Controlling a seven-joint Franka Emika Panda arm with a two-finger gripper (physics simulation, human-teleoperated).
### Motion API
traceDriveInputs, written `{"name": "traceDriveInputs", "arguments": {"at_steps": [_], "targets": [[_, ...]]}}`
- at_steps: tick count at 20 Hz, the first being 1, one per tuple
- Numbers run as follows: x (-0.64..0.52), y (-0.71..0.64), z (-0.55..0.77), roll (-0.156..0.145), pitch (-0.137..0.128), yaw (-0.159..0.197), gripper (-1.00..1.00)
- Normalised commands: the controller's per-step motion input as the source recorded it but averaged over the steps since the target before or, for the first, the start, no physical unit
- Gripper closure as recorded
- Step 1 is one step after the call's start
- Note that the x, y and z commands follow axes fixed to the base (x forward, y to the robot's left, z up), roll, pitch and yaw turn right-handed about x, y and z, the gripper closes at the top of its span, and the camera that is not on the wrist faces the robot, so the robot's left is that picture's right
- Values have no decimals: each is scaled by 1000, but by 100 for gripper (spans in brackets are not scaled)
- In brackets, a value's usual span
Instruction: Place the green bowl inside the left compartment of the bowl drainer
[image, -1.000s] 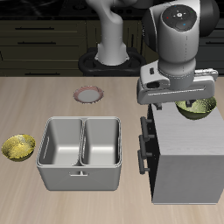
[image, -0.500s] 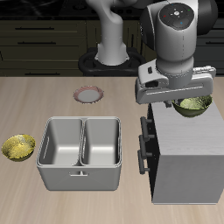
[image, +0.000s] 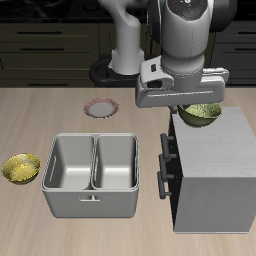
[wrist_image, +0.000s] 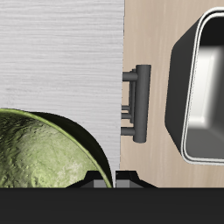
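Note:
The glossy olive-green bowl (image: 204, 114) hangs just above the top of the grey cabinet (image: 215, 165), near the cabinet's edge that faces the drainer. My gripper (image: 191, 107) is shut on its rim. In the wrist view the bowl's rippled inside (wrist_image: 39, 153) sits right beside my fingertips (wrist_image: 95, 181). The grey bowl drainer (image: 92, 202) stands on the table beside the cabinet, handle toward the front edge. Its left compartment (image: 68, 165) is the bin farther from the cabinet and holds nothing. The wrist view shows one drainer bin (wrist_image: 203, 83) past the cabinet's black handle (wrist_image: 140, 101).
A small yellow-gold bowl (image: 20, 167) lies on the table beyond the drainer's far side. A flat pink-rimmed plate (image: 101, 107) sits farther back. The cabinet's black handles (image: 165, 165) stick out toward the drainer.
My gripper has carried the green bowl across the cabinet top toward the drainer side. Nothing else on the table has moved.

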Motion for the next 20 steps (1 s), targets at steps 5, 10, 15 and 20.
{"name": "traceDriveInputs", "arguments": {"at_steps": [5, 10, 15, 20], "targets": [[-239, -621, 244, -83, -42, 7, 100], [-261, -711, 202, -91, -39, 0, 100], [-212, -637, 227, -88, -43, -19, 100], [-119, -281, 121, -16, -71, 42, 100]]}}
